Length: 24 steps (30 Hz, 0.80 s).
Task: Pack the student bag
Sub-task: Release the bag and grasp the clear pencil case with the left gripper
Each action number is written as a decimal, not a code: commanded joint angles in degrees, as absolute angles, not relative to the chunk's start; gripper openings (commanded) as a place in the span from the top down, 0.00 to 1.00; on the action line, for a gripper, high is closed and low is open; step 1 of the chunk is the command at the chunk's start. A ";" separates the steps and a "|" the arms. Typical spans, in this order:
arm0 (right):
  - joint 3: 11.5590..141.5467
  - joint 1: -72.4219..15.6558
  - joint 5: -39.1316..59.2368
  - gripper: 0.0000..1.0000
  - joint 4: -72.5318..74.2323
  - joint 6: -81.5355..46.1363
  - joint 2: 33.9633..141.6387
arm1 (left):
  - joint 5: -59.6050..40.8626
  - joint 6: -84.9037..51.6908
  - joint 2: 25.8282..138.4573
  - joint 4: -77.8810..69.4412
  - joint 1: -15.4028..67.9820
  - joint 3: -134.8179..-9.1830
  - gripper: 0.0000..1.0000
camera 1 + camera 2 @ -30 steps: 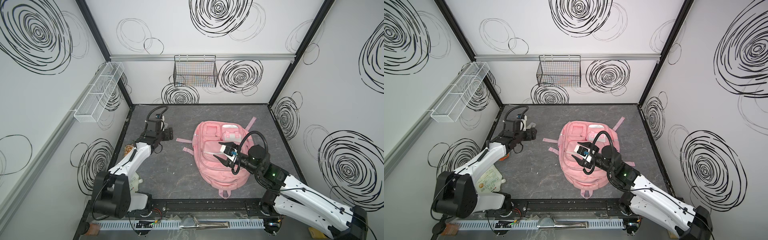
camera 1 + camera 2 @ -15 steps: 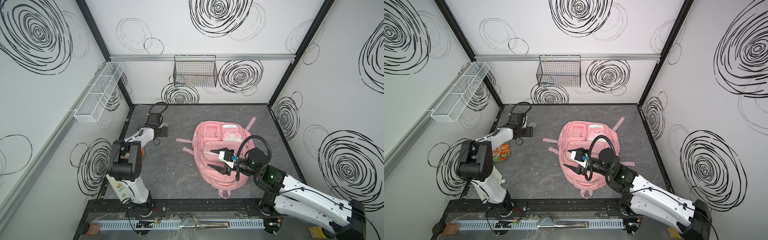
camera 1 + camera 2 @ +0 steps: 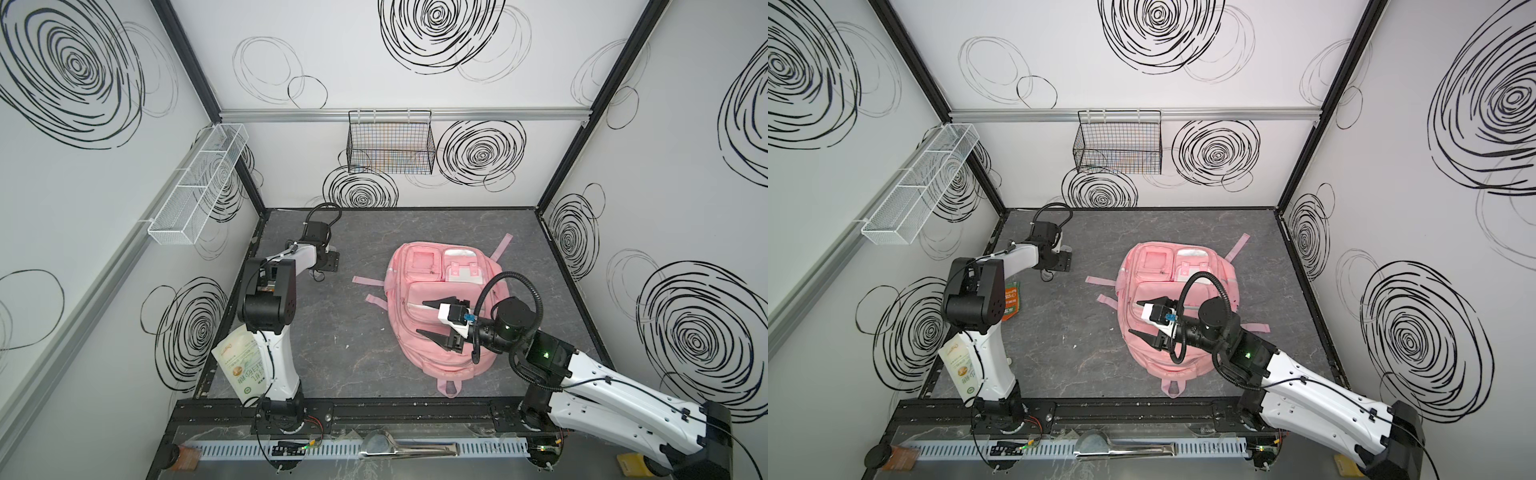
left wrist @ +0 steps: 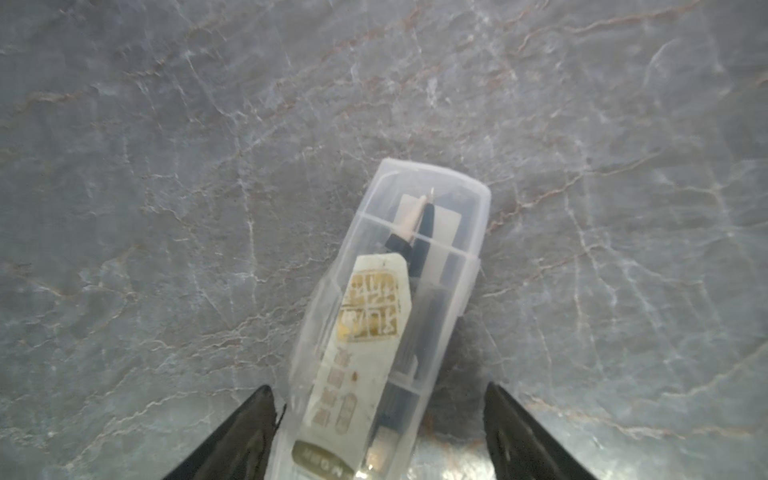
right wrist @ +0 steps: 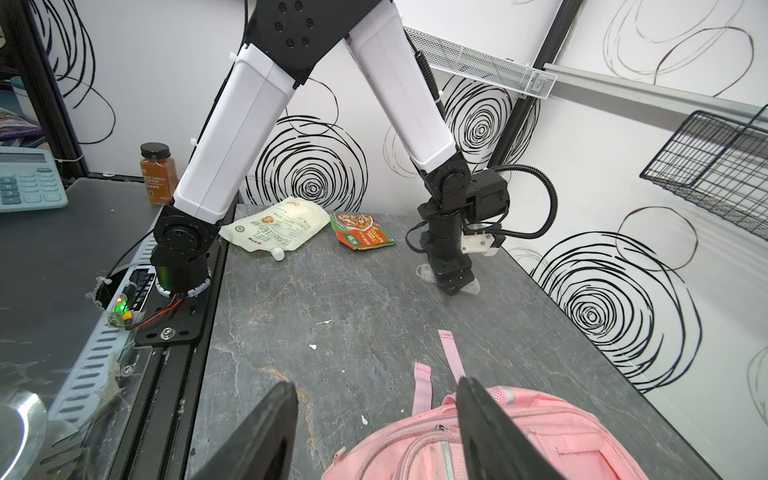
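Observation:
The student bag (image 3: 419, 262) (image 3: 1154, 266) lies flat on the grey table, pink, front pockets up, top loop toward the front edge. My right gripper (image 3: 420, 318) (image 3: 1133, 316) hovers open over its left side with nothing between the fingers. In the right wrist view the bag (image 5: 540, 440) shows below that gripper (image 5: 376, 384). My left gripper (image 3: 328, 266) (image 3: 1064, 262) points down at the back left of the table. It stands open (image 4: 379, 388) astride a clear plastic case (image 4: 415, 257) (image 5: 473, 286) holding a compass. One finger is close against the case; the other is apart.
A white pouch (image 3: 243, 365) (image 5: 274, 226) and an orange-green snack packet (image 3: 1012, 299) (image 5: 361, 235) lie by the left arm's base. A black wire basket (image 3: 390, 143) hangs on the back wall and a white mesh shelf (image 3: 199, 183) on the left wall. The bag's straps (image 3: 368, 280) stick out on both sides.
My left arm has folded up and its gripper has moved to the back left, down over the clear case. My right gripper has turned and shifted slightly left over the bag.

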<state>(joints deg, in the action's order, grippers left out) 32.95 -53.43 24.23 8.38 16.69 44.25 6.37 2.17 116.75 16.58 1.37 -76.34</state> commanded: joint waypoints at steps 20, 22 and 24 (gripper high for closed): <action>39.67 -54.45 9.59 0.31 6.81 5.90 46.62 | 1.55 1.62 112.39 18.86 3.74 -77.75 0.53; 41.05 -54.42 6.68 0.31 7.06 2.40 47.17 | 0.52 0.66 108.92 18.35 4.94 -76.99 0.53; 41.72 -54.43 5.05 0.32 8.34 -0.51 47.76 | 0.22 0.24 104.89 17.36 6.80 -75.89 0.53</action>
